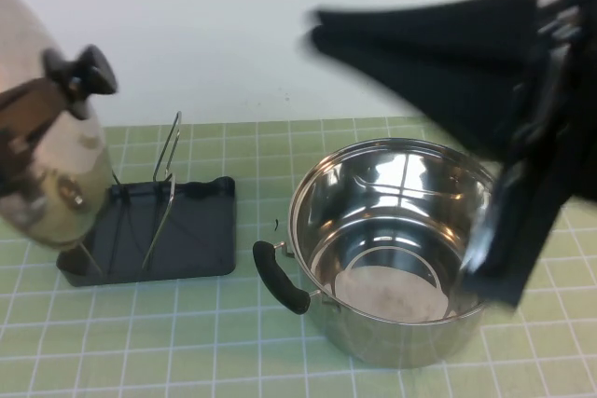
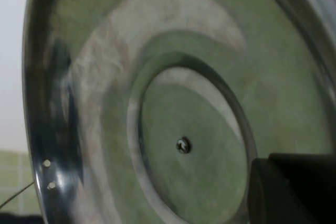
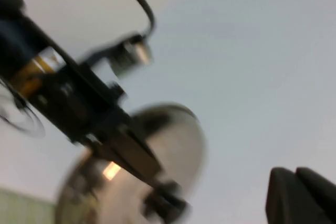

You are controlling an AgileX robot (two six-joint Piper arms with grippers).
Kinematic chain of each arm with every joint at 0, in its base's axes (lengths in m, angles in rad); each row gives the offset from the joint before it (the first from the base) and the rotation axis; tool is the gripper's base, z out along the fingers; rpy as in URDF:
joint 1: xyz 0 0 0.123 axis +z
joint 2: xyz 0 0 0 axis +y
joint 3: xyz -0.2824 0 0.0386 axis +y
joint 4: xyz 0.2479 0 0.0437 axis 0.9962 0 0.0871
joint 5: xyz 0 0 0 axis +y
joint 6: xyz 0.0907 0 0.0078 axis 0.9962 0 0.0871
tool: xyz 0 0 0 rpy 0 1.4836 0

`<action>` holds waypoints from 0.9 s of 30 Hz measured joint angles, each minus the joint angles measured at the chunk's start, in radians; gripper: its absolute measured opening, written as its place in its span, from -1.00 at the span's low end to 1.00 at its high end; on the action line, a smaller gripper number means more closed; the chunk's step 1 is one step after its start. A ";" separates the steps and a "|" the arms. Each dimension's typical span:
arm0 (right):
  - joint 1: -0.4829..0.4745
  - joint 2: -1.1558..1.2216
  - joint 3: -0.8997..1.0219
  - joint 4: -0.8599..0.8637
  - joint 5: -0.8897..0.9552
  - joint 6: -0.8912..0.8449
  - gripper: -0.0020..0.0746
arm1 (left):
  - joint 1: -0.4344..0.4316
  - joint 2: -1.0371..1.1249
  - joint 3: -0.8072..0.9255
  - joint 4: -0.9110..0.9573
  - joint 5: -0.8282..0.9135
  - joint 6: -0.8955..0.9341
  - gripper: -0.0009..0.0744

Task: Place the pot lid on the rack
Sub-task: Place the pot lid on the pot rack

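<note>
The pot lid (image 1: 37, 165) is shiny steel with a black knob (image 1: 84, 72). It hangs tilted on edge at the far left, above the left end of the rack. My left gripper (image 1: 42, 100) is shut on the lid's rim. In the left wrist view the lid's underside (image 2: 173, 103) fills the picture, with one dark finger (image 2: 299, 192) against it. The rack's wire loops (image 1: 168, 170) stand on a dark grey tray (image 1: 201, 230). My right gripper (image 1: 322, 30) is raised close to the high camera, shut and empty; it also shows in the right wrist view (image 3: 302, 198), which sees the lid (image 3: 173, 145) too.
A deep steel pot (image 1: 392, 249) with black handles stands on the green checked mat (image 1: 242, 342) right of the rack. The right arm (image 1: 532, 165) hangs above the pot's right side. A white wall is behind.
</note>
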 joint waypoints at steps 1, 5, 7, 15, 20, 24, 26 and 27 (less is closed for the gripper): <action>0.000 -0.024 0.000 -0.049 0.062 0.041 -0.92 | 0.000 0.042 -0.017 0.003 -0.006 0.015 -0.69; 0.000 -0.106 0.017 -0.173 0.283 0.171 -0.93 | 0.000 0.232 -0.075 0.014 -0.033 0.098 -0.69; 0.000 -0.139 0.029 -0.186 0.337 0.190 -0.93 | 0.000 0.302 -0.091 0.016 -0.043 0.141 -0.69; 0.000 -0.216 0.121 -0.197 0.429 0.213 -0.94 | 0.000 0.483 -0.136 0.019 -0.055 0.298 -0.69; 0.000 -0.216 0.159 -0.197 0.432 0.224 -0.94 | 0.000 0.555 -0.138 0.019 -0.058 0.367 -0.69; 0.000 -0.216 0.161 -0.197 0.436 0.230 -0.94 | 0.000 0.612 -0.138 0.019 -0.058 0.404 -0.69; 0.000 -0.216 0.161 -0.197 0.439 0.232 -0.95 | 0.000 0.635 -0.140 0.015 -0.058 0.416 -0.69; 0.000 -0.216 0.161 -0.197 0.439 0.232 -0.95 | 0.000 0.647 -0.140 0.011 -0.058 0.425 -0.69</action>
